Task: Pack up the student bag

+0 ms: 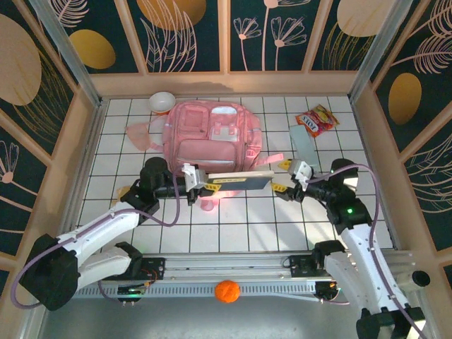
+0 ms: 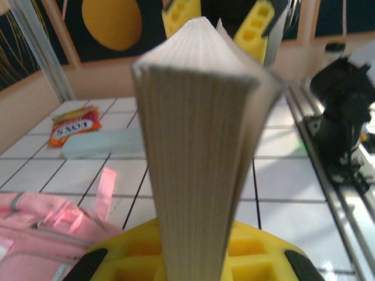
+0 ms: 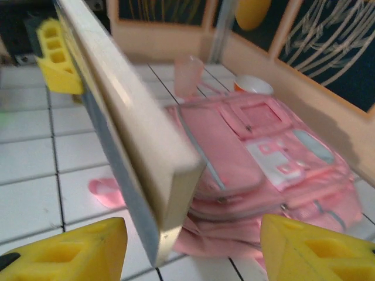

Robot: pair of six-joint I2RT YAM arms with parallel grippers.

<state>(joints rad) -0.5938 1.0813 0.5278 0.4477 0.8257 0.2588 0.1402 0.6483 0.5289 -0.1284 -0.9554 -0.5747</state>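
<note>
The large pink fabric backpack (image 1: 212,131) lies flat, white front panels up, contents hidden. The left gripper (image 1: 205,185) clamps a thick cream-paged book (image 1: 240,181); the right gripper (image 1: 281,176) gapes.

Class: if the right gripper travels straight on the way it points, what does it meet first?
Most likely the book, whose near end lies just ahead of the open right gripper; the left gripper holds its far end.
</note>
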